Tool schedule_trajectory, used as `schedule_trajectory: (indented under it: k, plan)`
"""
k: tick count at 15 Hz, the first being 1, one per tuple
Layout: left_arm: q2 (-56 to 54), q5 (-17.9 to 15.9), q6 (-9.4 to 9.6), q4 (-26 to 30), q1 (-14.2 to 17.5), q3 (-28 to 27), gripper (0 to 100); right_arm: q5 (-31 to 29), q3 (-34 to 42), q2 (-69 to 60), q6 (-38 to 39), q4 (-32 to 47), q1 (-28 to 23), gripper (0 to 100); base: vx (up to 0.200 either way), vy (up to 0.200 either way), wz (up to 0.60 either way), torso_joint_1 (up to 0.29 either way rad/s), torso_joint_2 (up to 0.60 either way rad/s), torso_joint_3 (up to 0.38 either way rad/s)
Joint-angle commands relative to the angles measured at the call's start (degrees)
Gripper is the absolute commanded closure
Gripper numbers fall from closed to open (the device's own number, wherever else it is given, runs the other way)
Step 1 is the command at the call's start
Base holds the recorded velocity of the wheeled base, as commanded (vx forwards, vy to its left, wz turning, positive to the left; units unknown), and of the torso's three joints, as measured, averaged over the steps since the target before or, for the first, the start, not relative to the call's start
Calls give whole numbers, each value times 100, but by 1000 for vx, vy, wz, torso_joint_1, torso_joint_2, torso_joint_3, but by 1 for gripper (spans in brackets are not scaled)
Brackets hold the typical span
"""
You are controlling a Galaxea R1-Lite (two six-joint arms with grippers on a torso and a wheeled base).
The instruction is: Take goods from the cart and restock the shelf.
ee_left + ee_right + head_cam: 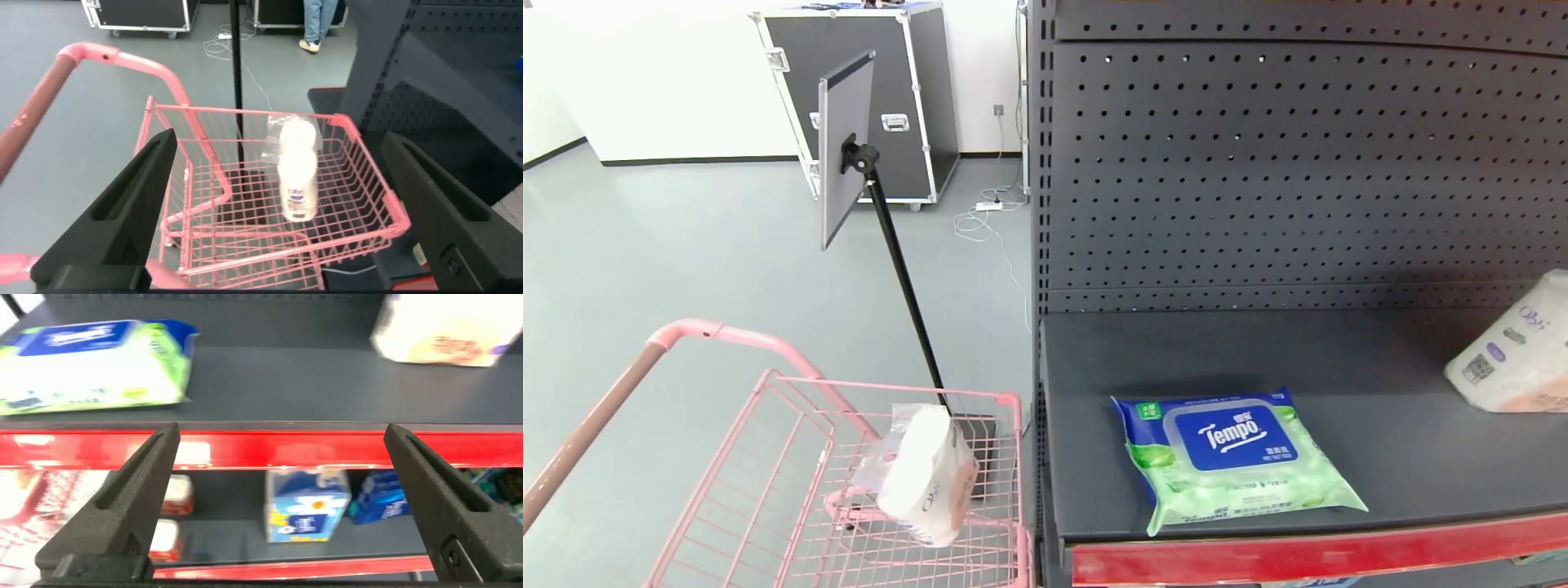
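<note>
- Two packs already lie on the shelf (1339,351): a blue-and-green wipes pack (1233,457) near the front edge and a white pack (1515,351) well apart at the right.
- One wrapped roll pack (927,474) waits, tilted, in the pink cart (1005,400) beside the shelf.
- The left gripper (278,137) hangs above the cart, fingers spread wide and empty.
- The right gripper (279,429) faces the shelf's red front edge, fingers likewise wide.
- Restocking looks part done, with the cart's last pack not yet picked.

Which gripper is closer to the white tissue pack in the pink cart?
Left. The left gripper faces the pink cart, with the tissue pack straight ahead of it; the right gripper is off at the shelf, by its red front edge.
</note>
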Motion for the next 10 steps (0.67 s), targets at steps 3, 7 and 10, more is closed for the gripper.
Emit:
schedule_trajectory:
  k: [3,7,10]
  plan:
    - [7,0,-6,-2,9,0,0,-2,0,0,-1,0,0,0,0,0,0,0,0,0]
    - [7,0,-6,-2,0,0,0,-2,0,0,-1,0,0,0,0,0,0,0,0,0]
    - [7,9,-15,-2,0,0,0,-2,0,0,-1,0,0,0,-67,0,0,2,-2,-1]
